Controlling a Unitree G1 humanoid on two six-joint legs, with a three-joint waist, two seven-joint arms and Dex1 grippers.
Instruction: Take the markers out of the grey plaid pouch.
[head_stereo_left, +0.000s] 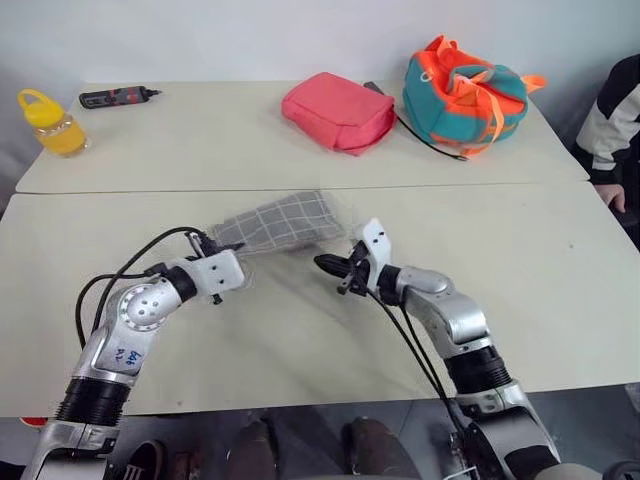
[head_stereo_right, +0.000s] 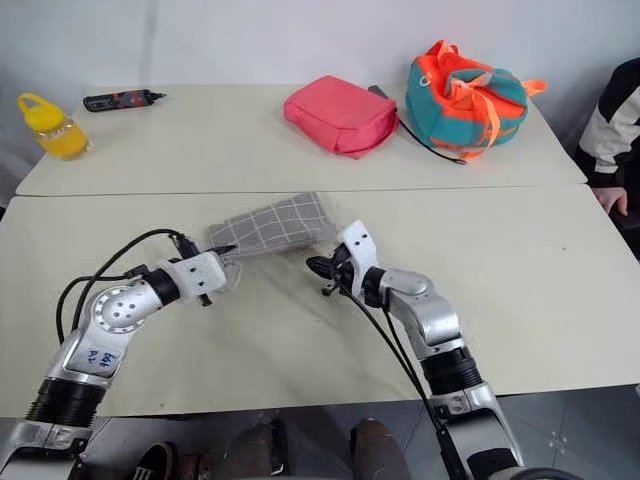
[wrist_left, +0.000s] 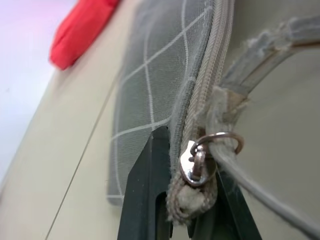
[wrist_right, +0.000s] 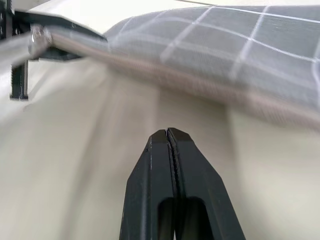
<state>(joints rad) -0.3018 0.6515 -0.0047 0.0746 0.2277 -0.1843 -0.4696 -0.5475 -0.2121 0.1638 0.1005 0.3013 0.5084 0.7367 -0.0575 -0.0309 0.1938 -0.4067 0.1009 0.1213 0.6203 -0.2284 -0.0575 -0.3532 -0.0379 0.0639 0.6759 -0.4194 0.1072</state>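
1. One grey plaid pouch (head_stereo_left: 278, 222) is held just over the near table (head_stereo_left: 560, 300). Its near end is pinched in the left gripper (wrist_left: 187, 200), whose two black fingers are closed on the fabric by the zipper end.
2. One small ring pull (wrist_left: 220, 145) hangs at that pinched end, just beside the left gripper's fingers, with the zipper running away from them along the pouch's edge.
3. One right gripper (head_stereo_left: 330, 265) hovers near the pouch's other end, just off the fabric. Its two fingers (wrist_right: 155, 175) are pressed together with nothing between them, and the pouch's zippered edge lies ahead of their tips.
4. Two grippers face each other across the pouch, the left at one end and the right beside the other.
5. No markers can be seen, since the pouch's inside is hidden.
6. One pink pouch (head_stereo_left: 338, 110) sits on the far table, well beyond both grippers.
7. One teal-and-orange bag (head_stereo_left: 462, 95) stands just beside the pink pouch.
8. One yellow bottle (head_stereo_left: 50, 123) stands at the far table's corner, well beyond the left gripper. One black-and-red pen-like tool (head_stereo_left: 118, 97) lies near it.
9. One blue handwritten mark shows on the left forearm (head_stereo_left: 130, 355), too small to read.
10. One person's sleeve (head_stereo_left: 610, 115), black and white, shows well beyond the right gripper.
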